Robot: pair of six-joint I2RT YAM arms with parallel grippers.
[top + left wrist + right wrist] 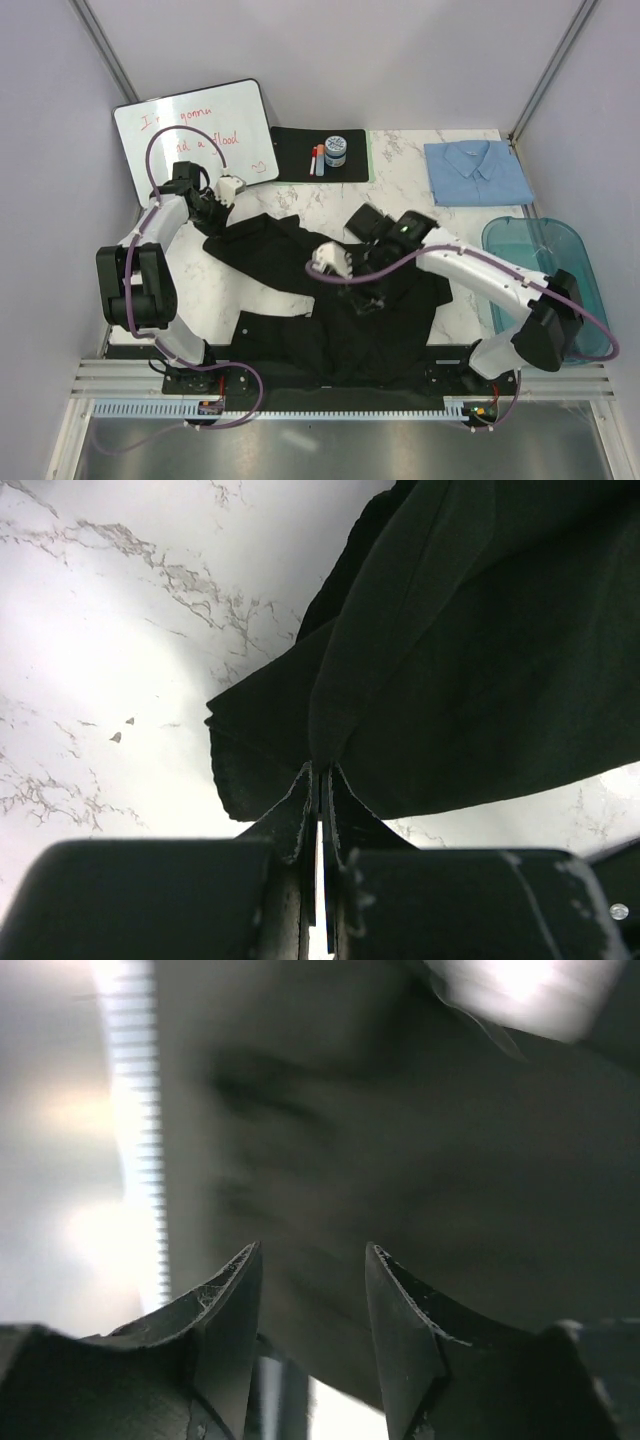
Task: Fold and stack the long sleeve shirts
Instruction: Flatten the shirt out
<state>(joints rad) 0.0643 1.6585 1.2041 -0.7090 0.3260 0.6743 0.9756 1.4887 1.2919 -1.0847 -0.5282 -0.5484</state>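
Black shirt lay rumpled on the counter, one edge pinched in my left jaws to pull it flat, right jaws spread above it, blue shirt already folded.

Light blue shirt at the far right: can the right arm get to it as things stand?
Probably yes. The right tool stands open, apparently empty, over the black shirt; the light blue shirt lies folded on that arm's side, with nothing on it or in the way.
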